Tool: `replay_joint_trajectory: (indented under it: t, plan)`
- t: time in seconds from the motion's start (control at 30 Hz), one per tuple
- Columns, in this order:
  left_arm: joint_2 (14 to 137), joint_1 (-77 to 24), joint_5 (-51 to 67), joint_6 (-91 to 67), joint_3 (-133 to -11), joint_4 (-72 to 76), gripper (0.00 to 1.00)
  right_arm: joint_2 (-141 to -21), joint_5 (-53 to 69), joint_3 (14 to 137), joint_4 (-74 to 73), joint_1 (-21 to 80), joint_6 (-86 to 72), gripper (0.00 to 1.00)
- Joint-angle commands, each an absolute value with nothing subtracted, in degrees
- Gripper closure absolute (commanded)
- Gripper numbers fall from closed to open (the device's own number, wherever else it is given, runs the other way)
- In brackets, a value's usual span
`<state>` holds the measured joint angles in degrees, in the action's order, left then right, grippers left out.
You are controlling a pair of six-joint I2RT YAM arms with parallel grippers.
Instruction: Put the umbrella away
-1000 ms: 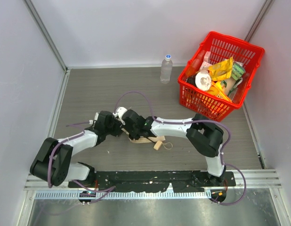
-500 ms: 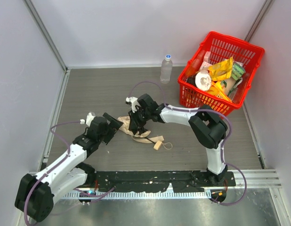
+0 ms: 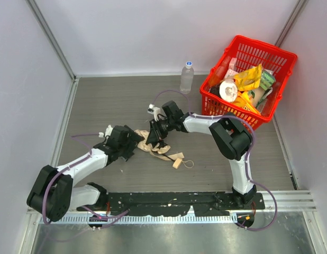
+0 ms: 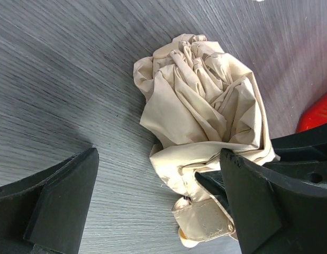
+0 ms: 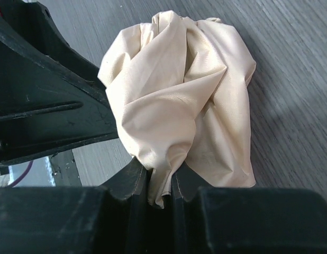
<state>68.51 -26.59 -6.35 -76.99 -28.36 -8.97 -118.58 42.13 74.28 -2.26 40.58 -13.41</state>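
R claw [image 5: 161, 186] clamped on umbrella [image 4: 200, 106] cloth, L claw [image 3: 129, 142] wide apart beside it. Bundling step, prob; next needs L grabbing cloth.

Your umbrella [image 3: 162, 152] lies on the table [image 3: 100, 100], nearer than the bottle [image 3: 187, 78], which stands left of the basket [image 3: 227, 114], seemingly apart.

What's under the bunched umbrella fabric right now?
The grey table shows around the umbrella fabric. Its strap pokes out at one end. The folds cover only part of the shaft. The right hand pinches a fold.
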Motion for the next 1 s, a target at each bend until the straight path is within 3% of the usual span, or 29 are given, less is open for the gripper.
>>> replay_joint_trajectory:
  t: [0.0, 0.17, 0.9, 0.97]
  plan:
    - [67.33, -27.59, -7.72, -81.38, -29.89, -2.64, 0.0, -125.24, 41.04, 70.66, -15.56, 40.78, -13.1, 0.99]
    - [63.63, -28.65, -11.42, -82.35, -28.82, -0.35, 0.0, -125.24, 41.57, 70.66, -15.03, 40.08, -13.1, 0.99]
    - [90.17, -29.0, -8.96, -88.77, -41.57, -20.83, 0.0, -124.45, 44.38, 71.98, -15.29, 39.9, -12.31, 0.99]
    - [92.63, -29.18, -10.71, -87.63, -42.97, -21.71, 0.08, -124.19, 45.26, 71.81, -14.85, 39.82, -12.3, 0.99]
